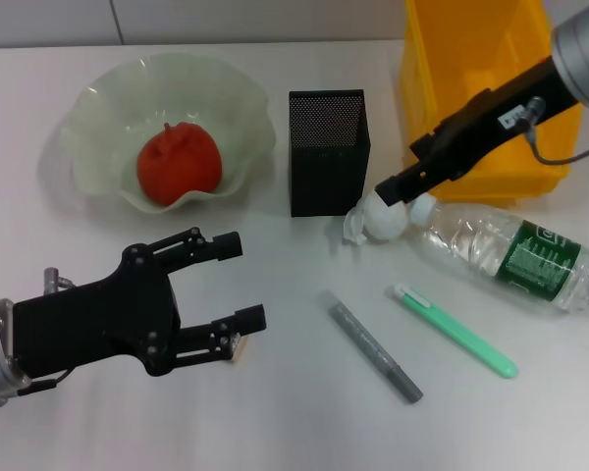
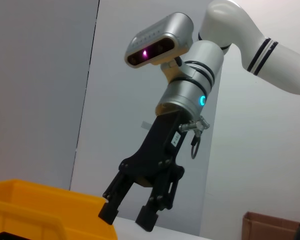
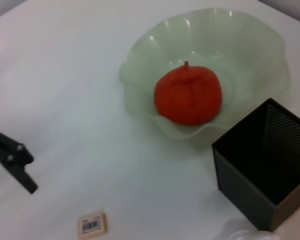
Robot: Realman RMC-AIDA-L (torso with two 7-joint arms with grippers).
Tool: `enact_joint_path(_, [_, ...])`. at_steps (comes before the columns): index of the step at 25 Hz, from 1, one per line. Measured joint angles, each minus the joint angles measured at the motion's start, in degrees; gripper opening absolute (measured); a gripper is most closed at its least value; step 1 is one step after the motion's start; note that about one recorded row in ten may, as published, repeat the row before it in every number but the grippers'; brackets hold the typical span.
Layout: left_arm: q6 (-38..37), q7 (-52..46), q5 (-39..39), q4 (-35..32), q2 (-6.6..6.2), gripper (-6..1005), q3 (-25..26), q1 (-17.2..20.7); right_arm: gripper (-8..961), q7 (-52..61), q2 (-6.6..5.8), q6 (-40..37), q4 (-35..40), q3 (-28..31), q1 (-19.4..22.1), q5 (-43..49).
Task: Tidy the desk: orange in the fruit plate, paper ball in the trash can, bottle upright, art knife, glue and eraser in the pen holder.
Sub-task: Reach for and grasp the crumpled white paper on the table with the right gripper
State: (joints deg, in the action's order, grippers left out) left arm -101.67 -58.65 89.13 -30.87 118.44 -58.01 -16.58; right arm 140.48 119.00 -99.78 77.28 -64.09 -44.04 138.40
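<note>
The orange (image 1: 180,164) (image 3: 188,95) lies in the pale-green fruit plate (image 1: 108,108) (image 3: 250,45) at the back left. The black mesh pen holder (image 1: 328,150) (image 3: 262,170) stands in the middle. My right gripper (image 1: 391,192) (image 2: 126,218) reaches down just above the paper ball (image 1: 381,216), fingers apart. The bottle (image 1: 510,255) lies on its side at the right, before the yellow trash can (image 1: 427,88). A green art knife (image 1: 456,332) and a grey glue stick (image 1: 375,350) lie on the desk (image 1: 304,422). My left gripper (image 1: 243,280) stands open at the front left, with the eraser (image 1: 238,346) (image 3: 92,225) by its lower fingertip.
A brown cardboard box (image 2: 275,227) stands beyond the desk. One left fingertip (image 3: 12,160) shows at the edge of the right wrist view. The bottle's white cap (image 1: 423,207) lies close to the paper ball.
</note>
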Motion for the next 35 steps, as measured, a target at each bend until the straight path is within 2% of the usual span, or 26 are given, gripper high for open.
enact_joint_path(8, [0.4,2.3,0.1,1.8,-0.03,787,0.0,-0.3,775,1.2,0.08,8.6,-6.9,-8.1,-1.2,2.3])
enact_joint_path(18, [0.9,2.4,0.2,1.9,-0.05,785,0.0,-0.5,769,1.9,0.27,16.5,-11.0,-13.7,-1.0,4.4])
enact_joint_path(26, [1.1,2.4,0.2,1.9,0.03,783,0.0,-0.5,764,1.5,0.33,23.0,-15.9,-15.5,-0.8,4.5])
enact_joint_path(35, [2.0,2.4,0.2,1.9,0.03,781,0.0,-0.5,758,1.4,0.43,26.2,-18.0,-17.3,-0.9,4.5])
